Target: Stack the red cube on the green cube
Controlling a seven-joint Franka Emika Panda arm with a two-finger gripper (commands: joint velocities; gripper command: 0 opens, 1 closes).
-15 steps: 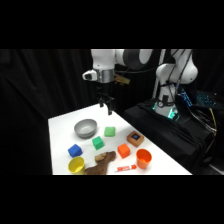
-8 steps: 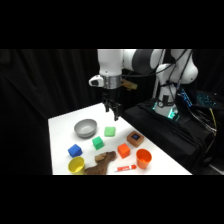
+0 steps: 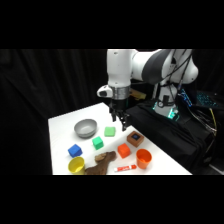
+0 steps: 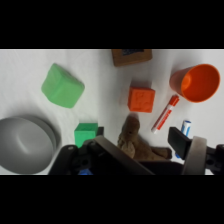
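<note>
Jaws hang above the tabletop [image 3: 62, 127], holding nothing; they stand wide apart.

The red cube [image 4: 142, 98] lies on the white surface between the brownish block [image 4: 131, 56] and a marker [image 4: 165, 113], near the orange cup [image 4: 196, 82]. The green cube [image 4: 86, 134] sits beside the grey bowl [image 4: 25, 145], apart from the red one; a paler green cube [image 4: 62, 86] lies beyond.

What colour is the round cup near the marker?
Orange; the cup shows best in the wrist view.
</note>
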